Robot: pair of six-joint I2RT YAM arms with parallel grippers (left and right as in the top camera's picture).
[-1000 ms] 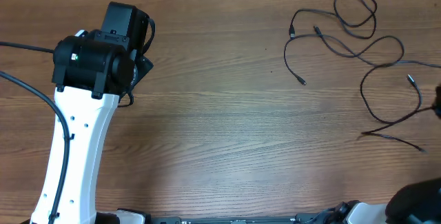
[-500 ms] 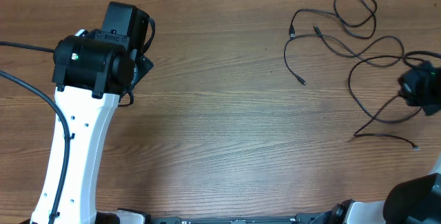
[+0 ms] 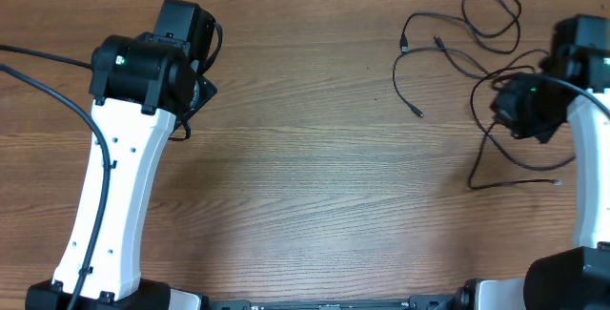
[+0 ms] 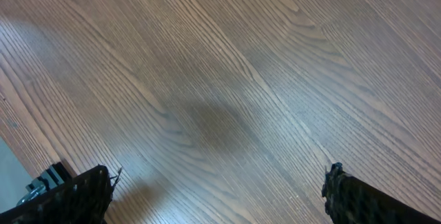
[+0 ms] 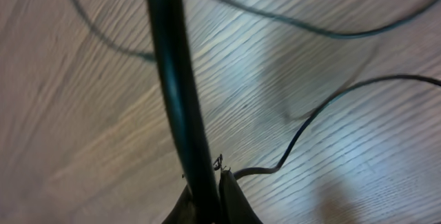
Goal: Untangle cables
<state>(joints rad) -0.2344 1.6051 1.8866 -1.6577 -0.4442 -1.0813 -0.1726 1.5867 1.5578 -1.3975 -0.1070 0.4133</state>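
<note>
The wood-grain desk [image 3: 315,186] fills the overhead view. The left arm [image 3: 110,186], white with a black wrist, reaches from the 7 o'clock edge up toward 10 o'clock. Its wrist block hides its own jaws from above, and its base is cut off at the bottom edge. The right arm [image 3: 530,105] comes in at about 3 o'clock, its white link cut by the right edge. Its black wrist sits over the cables [image 3: 448,55] and covers part of them. The cables lie in loose overlapping loops toward 2 o'clock on the desk, well apart from the left arm; how the strands cross under the right wrist cannot be traced. In the left wrist view the left jaws stand wide apart, released, with only their two dark tips [image 4: 72,196] showing at the bottom corners and bare desk between them. In the right wrist view the right jaws are clenched on one cable [image 5: 172,79]. It rises from them toward 12 o'clock, so near the lens that it blurs and looks thick, while thinner strands curve on the desk behind it. One small plug [image 3: 419,113] lies at the tangle's 9 o'clock side, another at 5 o'clock. A tiny green light [image 3: 121,61] glows on the left wrist.
</note>
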